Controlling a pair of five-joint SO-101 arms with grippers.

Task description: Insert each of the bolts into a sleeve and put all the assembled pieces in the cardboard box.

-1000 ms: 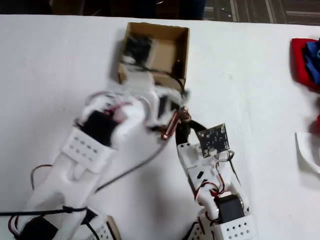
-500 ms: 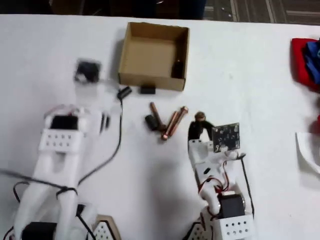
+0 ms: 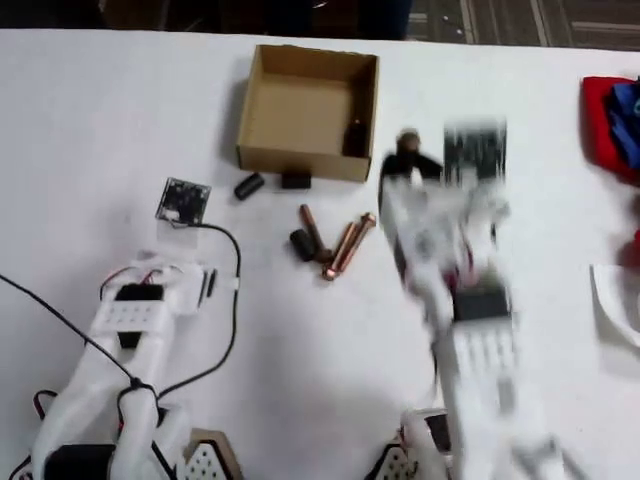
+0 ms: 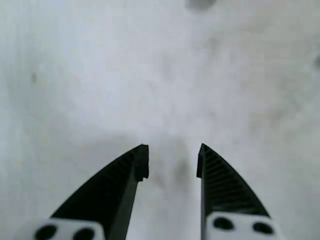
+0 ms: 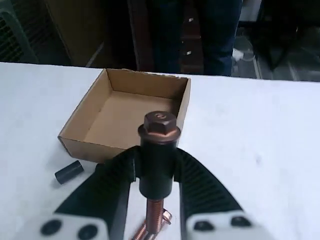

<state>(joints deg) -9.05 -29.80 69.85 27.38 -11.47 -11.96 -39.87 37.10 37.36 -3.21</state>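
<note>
My right gripper is shut on a black sleeve with a copper bolt through it, held upright above the table. In the high view this gripper is beside the right wall of the cardboard box. A dark piece lies in the box's right corner. Three loose black sleeves and copper bolts lie in front of the box. My left gripper is open over bare table, and the left arm stands at the near left.
Red and blue cloth lies at the table's right edge, with a white object below it. A black cable loops beside the left arm. The table's far edge runs behind the box.
The right arm has swung away from the bolts toward the box's right side, carrying the sleeved bolt. The left arm has pulled back from the box to the near left.
</note>
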